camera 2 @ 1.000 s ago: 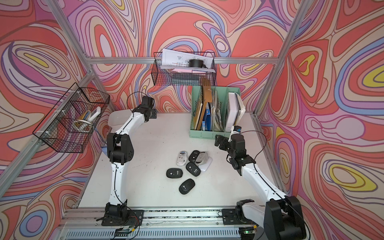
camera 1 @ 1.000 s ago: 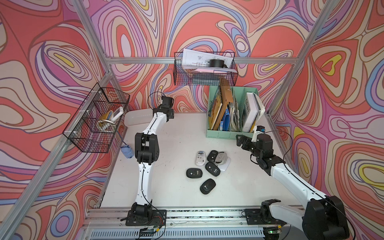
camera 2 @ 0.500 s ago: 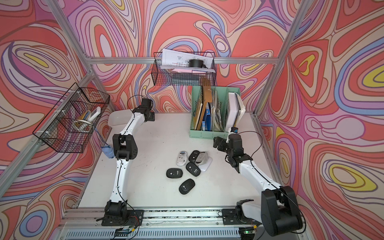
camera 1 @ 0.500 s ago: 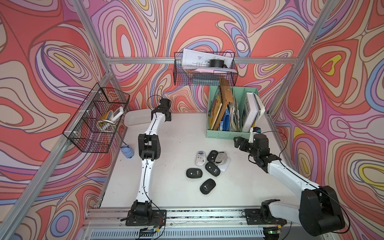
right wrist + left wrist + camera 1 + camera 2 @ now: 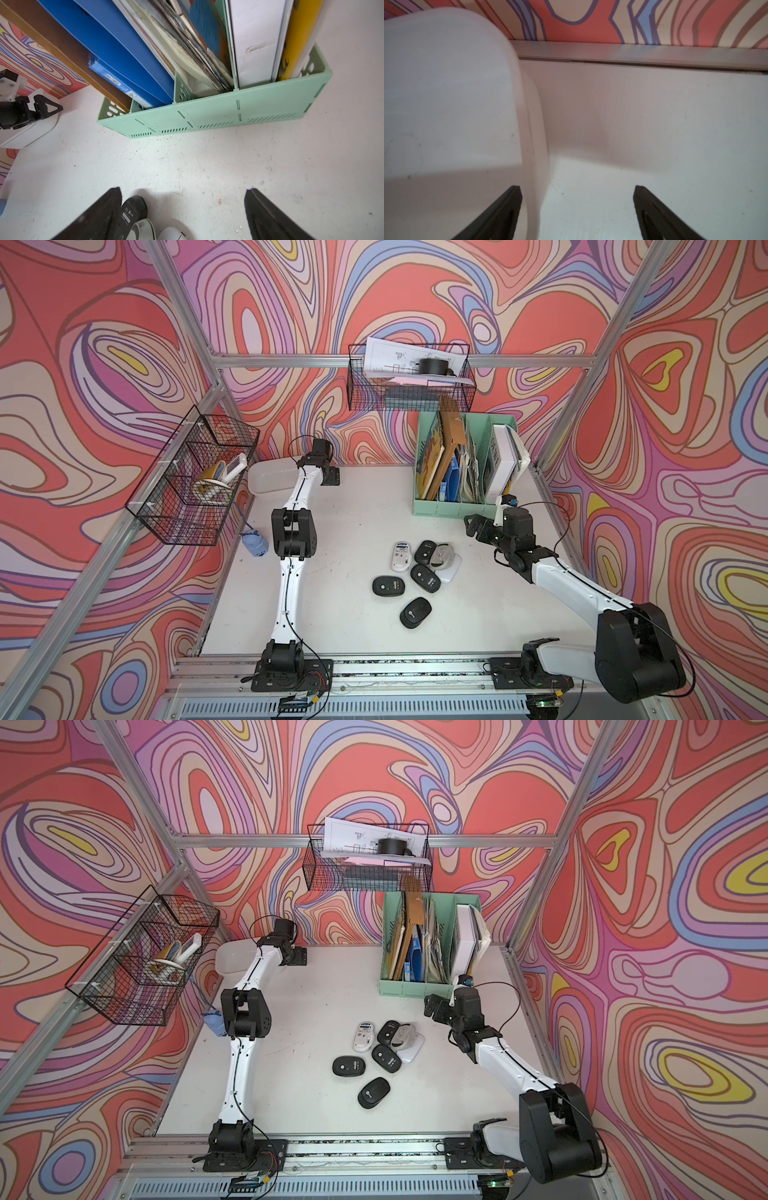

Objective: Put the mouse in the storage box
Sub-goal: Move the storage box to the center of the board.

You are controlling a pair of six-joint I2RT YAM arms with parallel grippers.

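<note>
Left gripper (image 5: 577,207), jaws apart and empty, straddles the storage box (image 5: 270,479) edge at the far corner; closing there, you could tip it. Right gripper (image 5: 182,207) gapes empty beside the mice (image 5: 424,577), well apart from the box.

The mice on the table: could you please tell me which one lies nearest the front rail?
The lone black mouse: it lies apart from the other mice, closest to the front rail.

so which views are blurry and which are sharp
Left wrist view: the storage box is soft and smeared, very near the lens. Right wrist view: the file organizer is sharp, the near fingers blurred. Both top views: crisp, evenly lit.
</note>
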